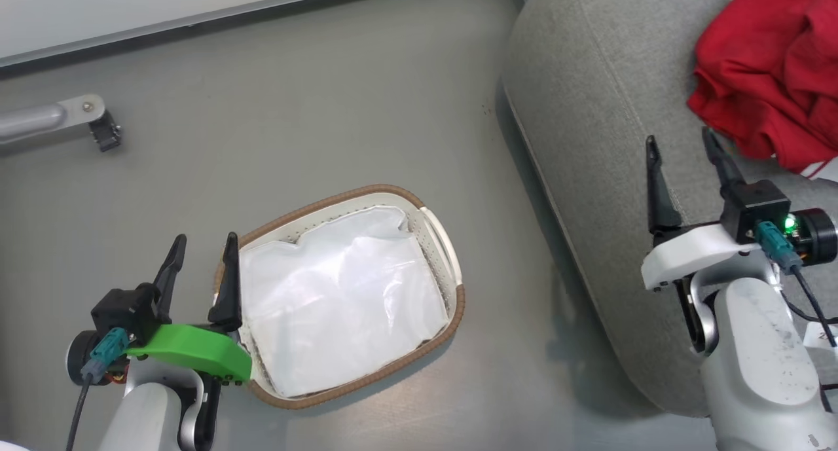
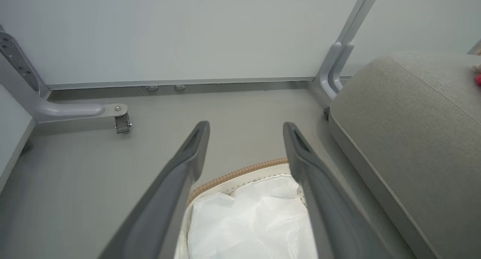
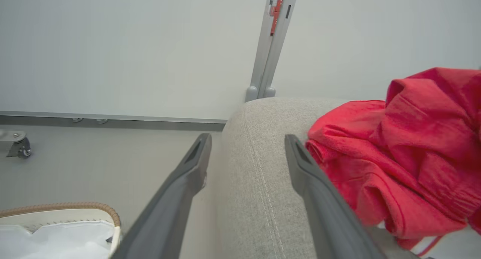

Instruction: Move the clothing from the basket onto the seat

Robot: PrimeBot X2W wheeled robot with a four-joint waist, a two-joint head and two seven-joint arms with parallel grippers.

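The red clothing lies bunched on the light grey seat at the upper right; the right wrist view shows the clothing to the right of my fingers. My right gripper is open above the seat's edge, just left of the clothing, with nothing between its fingers. The cream basket with a brown rim stands on the floor and holds a white liner sheet. My left gripper is open over the basket's left rim, empty. The basket's rim lies below its fingers.
A grey metal frame leg with a caster stands on the floor at the far left. A pale wall panel with a grey base rail runs behind. Bare grey floor lies between the basket and the wall.
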